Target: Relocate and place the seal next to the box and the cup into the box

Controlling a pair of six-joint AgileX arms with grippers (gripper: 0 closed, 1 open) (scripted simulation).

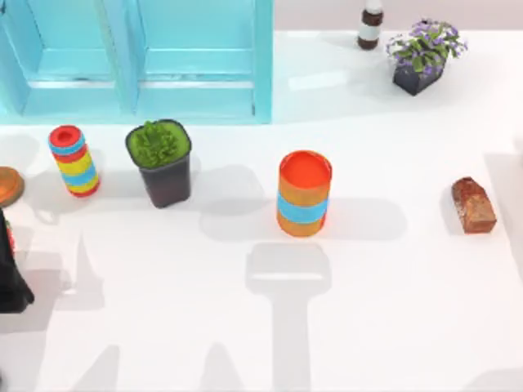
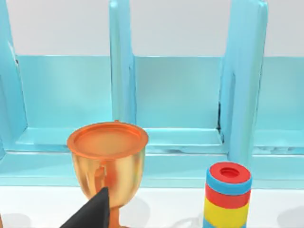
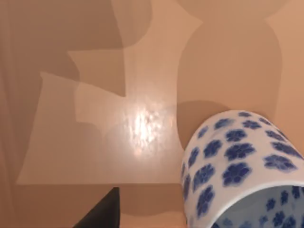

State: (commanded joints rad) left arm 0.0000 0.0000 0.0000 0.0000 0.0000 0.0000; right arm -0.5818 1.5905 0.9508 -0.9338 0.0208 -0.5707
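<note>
Resting at the top view's lower left, the left gripper [image 1: 10, 278] sits low; whether it is spread I cannot tell. The seal [image 1: 473, 205] is a bumpy glossy block, the cup [image 3: 242, 166] smooth flowered porcelain.

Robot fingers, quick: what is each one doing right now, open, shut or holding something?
Left gripper: at the table's left edge, cannot be told.
Right gripper: beside the white porcelain cup with blue flowers, cannot be told.

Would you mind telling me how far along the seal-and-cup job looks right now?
Nothing looks finished. The seal lies at the table's right side, far from the blue box at the back left. The cup appears close in the right wrist view, standing on the surface, not carried. The left gripper sits at the left edge. Both placements remain.
</note>
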